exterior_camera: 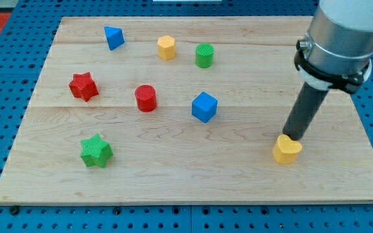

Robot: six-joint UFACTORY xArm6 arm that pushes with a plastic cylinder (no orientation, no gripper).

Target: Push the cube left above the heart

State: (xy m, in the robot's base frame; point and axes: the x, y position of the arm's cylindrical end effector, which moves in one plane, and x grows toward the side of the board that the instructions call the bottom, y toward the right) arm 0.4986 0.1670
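Observation:
A blue cube (204, 107) sits near the middle of the wooden board (193, 178). A yellow heart (287, 149) lies at the lower right. My tip (291, 136) is the end of a dark rod coming down from the view's upper right. It rests just behind the heart's top edge, touching or nearly touching it. The cube is up and to the left of the heart, well apart from my tip.
A blue triangular block (113, 37), a yellow hexagonal block (166, 47) and a green cylinder (204, 55) stand along the top. A red star (83, 86) and a red cylinder (146, 98) are at the left, a green star (96, 151) at the lower left.

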